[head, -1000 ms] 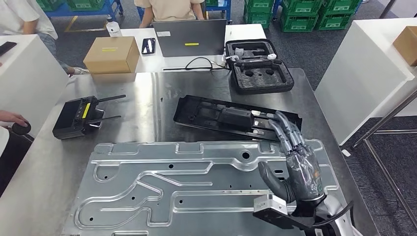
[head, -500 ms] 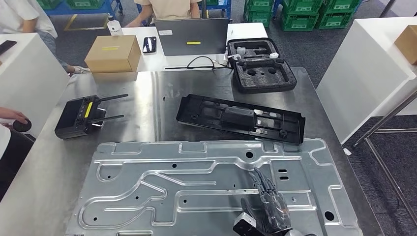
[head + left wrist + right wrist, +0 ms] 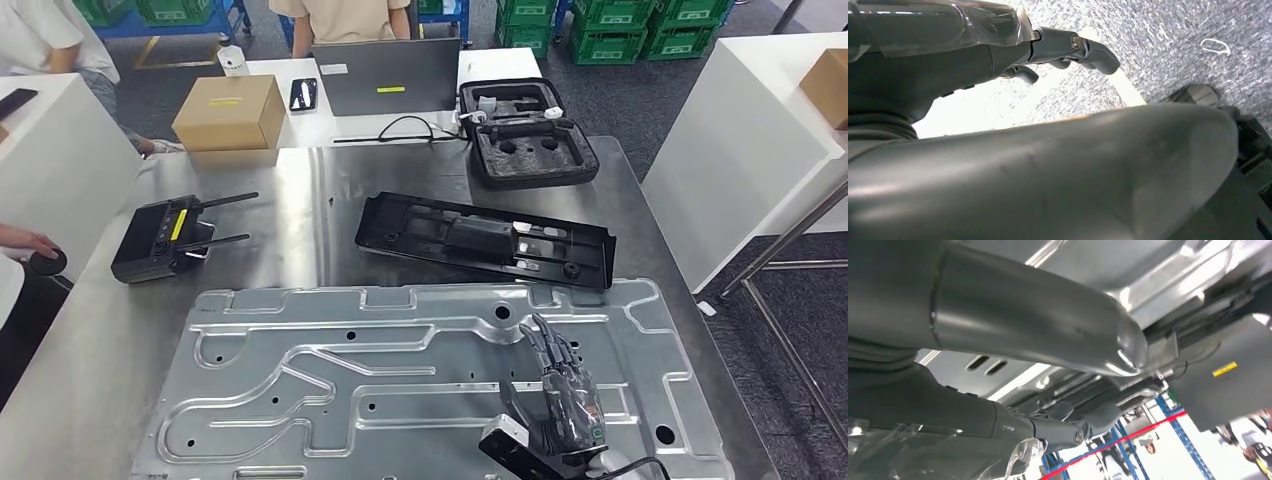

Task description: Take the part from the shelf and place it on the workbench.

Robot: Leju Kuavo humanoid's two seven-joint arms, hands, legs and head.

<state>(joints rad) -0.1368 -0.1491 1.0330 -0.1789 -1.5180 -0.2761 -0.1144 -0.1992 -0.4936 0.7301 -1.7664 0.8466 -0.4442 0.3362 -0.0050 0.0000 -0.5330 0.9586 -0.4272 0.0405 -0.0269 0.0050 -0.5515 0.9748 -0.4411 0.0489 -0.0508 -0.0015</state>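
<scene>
While the right robot hand (image 3: 562, 395) hovers low over the near right part of the big stamped metal plate (image 3: 350, 380), its fingers (image 3: 548, 340) are stretched out and slightly apart, pointing away from the robot, and it holds nothing. The left robot hand (image 3: 998, 55) hangs down over a speckled grey floor (image 3: 1173, 30), its fingers loosely bent with nothing in them. The metal plate lies flat on the steel desk (image 3: 300, 200) and takes up most of its near half. Just beyond the plate, the long black part (image 3: 485, 240) lies flat on the desk, well apart from the right robot hand, its far end angled toward the left. Further back, an open black case (image 3: 528, 135) sits at the desk's far edge; its foam lining holds a few small white and dark pieces, too small to tell what they are. To the left on the desk lies a black controller (image 3: 165, 238) with two antennas. Behind it, a closed cardboard box (image 3: 228, 110) stands on a white table (image 3: 300, 125), beside a phone (image 3: 302, 93) and an open laptop (image 3: 385, 75). Green crates (image 3: 640, 25) are stacked on the floor further back.
</scene>
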